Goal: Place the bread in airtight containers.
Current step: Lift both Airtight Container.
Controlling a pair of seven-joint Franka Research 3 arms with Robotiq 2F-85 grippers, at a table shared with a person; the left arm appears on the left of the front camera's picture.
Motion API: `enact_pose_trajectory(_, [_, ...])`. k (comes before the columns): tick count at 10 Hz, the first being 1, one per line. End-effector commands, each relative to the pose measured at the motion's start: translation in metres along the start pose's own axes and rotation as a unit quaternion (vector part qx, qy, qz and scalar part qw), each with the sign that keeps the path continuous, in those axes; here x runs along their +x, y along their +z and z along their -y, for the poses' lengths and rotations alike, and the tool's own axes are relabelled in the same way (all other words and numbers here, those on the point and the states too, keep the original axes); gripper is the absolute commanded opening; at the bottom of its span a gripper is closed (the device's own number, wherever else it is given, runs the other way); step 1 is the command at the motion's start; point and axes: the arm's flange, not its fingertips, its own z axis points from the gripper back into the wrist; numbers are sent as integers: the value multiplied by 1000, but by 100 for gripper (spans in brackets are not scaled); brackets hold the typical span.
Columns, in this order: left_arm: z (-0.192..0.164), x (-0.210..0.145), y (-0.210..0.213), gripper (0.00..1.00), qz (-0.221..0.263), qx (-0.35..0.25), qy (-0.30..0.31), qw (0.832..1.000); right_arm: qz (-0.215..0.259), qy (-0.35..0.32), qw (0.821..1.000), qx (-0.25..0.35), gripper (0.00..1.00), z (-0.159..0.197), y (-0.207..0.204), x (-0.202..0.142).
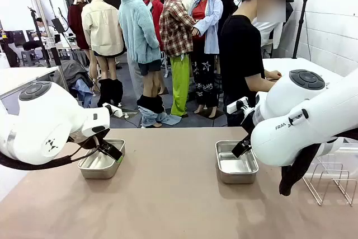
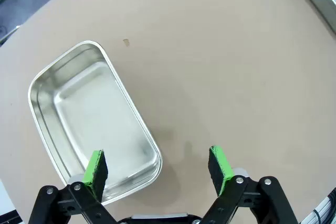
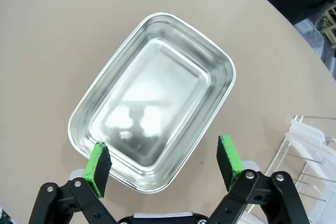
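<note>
Airtight containers point(image 2: 89, 124) point(image 3: 152, 98) below wide-spread hands point(image 2: 157, 163) point(image 3: 163, 156)

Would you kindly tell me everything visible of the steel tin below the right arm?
The right tin is a small rectangular stainless-steel container with rounded corners, a rolled rim and a shiny, reflective floor. It is lidless and empty, lying flat on the tan table. The open right tool hovers above one of its corners; no contact is apparent.
</note>
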Motion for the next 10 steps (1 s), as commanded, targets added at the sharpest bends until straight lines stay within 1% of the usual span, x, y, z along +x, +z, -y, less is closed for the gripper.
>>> enact_pose_trajectory(1, [0,0,0,100,0,0,0,1000,0,0,1000,0,100,0,0,0])
enact_pose_trajectory(10, [0,0,0,100,0,0,0,1000,0,0,1000,0,100,0,0,0])
